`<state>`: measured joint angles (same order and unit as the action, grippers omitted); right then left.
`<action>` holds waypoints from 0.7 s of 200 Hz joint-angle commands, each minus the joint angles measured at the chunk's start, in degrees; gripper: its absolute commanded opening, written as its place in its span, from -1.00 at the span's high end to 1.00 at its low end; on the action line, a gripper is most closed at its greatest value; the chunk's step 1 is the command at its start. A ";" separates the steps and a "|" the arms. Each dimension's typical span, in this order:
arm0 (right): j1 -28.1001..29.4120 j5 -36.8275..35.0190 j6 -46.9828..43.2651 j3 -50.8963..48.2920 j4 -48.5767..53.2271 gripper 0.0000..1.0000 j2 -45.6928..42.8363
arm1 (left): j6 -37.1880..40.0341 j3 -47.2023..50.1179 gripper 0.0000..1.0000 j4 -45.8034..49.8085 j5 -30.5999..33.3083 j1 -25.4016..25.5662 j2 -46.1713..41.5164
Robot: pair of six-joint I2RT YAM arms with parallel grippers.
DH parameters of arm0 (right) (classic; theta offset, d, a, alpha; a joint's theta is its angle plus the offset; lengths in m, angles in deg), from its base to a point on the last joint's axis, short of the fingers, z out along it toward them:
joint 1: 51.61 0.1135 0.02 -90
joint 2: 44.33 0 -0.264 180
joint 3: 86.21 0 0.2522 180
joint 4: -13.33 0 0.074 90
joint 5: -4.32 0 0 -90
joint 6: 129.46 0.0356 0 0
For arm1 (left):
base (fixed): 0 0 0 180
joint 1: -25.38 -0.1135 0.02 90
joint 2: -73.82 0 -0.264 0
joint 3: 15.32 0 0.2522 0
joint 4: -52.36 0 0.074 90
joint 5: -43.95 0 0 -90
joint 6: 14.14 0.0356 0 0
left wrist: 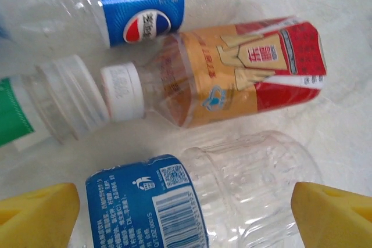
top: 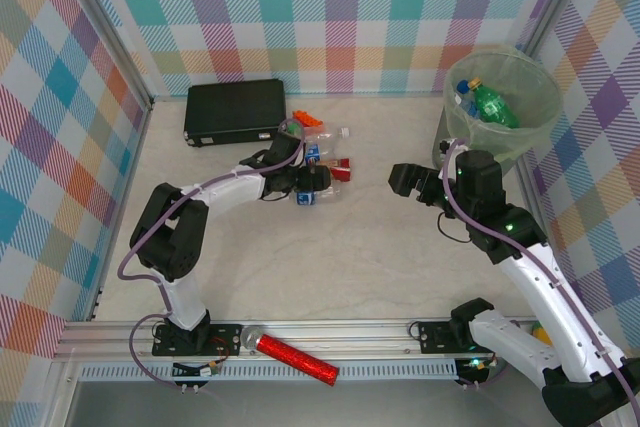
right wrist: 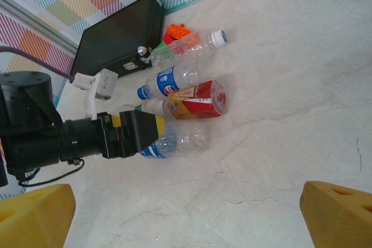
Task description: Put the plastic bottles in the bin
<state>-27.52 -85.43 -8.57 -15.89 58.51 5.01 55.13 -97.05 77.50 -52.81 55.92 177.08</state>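
- The left gripper (left wrist: 186,220) is out over the middle of the surface (top: 350,267), its jaws spread wide.
- Those jaws straddle a blue-label bottle (left wrist: 232,193), clear and lying on its side, with one yellow fingertip (left wrist: 38,213) on each side of it. From the wrist view I cannot be sure whether either fingertip touches the plastic, and nothing looks clamped.
- Just beyond it lies a tea bottle (left wrist: 244,74), brown with a red and orange label and a white cap. It is close beside the blue-label bottle.
- Farther again lies a Pepsi bottle (left wrist: 145,4), clear with a blue label.
- A white-capped bottle (right wrist: 189,46) is the farthest of the group. It lies beside the orange bricks (right wrist: 177,29) and near the black case (right wrist: 116,33), which lies flat at the far left.
- The right gripper (right wrist: 186,219) hangs right of centre with its jaws fully apart and nothing between them. It is well apart from the bottles on the surface.
- The bin (top: 545,107) stands at the far right corner, just behind the right arm.
- A green bottle (top: 495,107) lies inside it, with a blue-capped one next to it.
- A red cylinder (top: 295,357) lies on the near rail, by the left arm's base.
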 commanded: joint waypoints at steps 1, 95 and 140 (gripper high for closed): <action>0.56 -0.61 1.09 0.16 -1.98 -0.98 -0.04 | 0.04 3.46 -0.87 -0.60 -4.57 0.71 -3.71; 1.02 -2.66 1.84 -0.28 -1.66 -0.98 -0.38 | -0.14 11.16 -0.86 1.35 -6.45 7.05 -12.07; 1.04 -2.51 2.20 -0.70 -1.38 -0.98 -0.85 | 3.43 13.51 -0.82 4.09 -4.01 8.29 -12.47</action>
<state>-26.82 -87.40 -7.08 -15.91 57.98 5.01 55.77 -85.55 78.22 -58.41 63.27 165.76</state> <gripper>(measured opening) 0.990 0.908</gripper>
